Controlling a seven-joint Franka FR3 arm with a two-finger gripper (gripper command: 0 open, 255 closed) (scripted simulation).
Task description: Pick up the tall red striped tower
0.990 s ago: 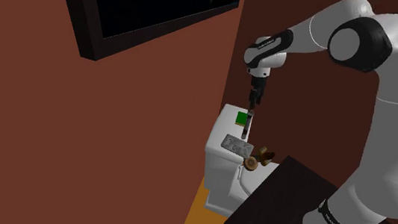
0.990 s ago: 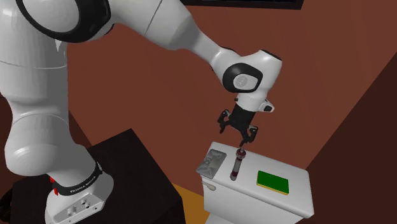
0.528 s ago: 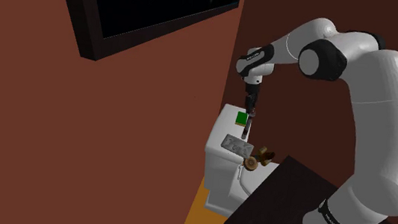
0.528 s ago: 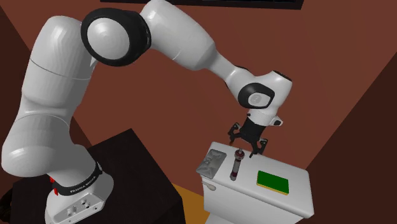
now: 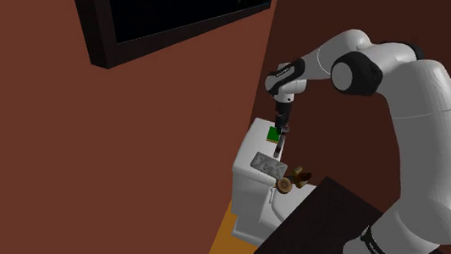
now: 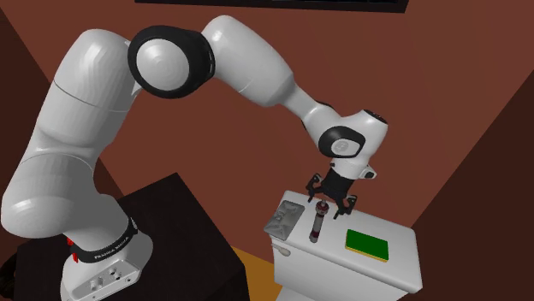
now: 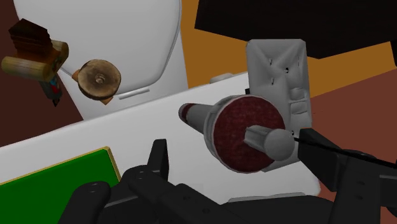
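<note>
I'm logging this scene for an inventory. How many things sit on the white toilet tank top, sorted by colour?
Red: 1, the red striped tower
Green: 1, the green flat pad
Grey: 1, the grey flat pack
Total: 3 on the white tank top

Tower (image 6: 317, 221): slender, dark red and pale bands, wide dark-red disc near top, grey knob (image 7: 267, 141) above. Upright on white tank lid (image 6: 385, 267), between grey slab (image 6: 285, 218) and green block (image 6: 368, 244).
</note>
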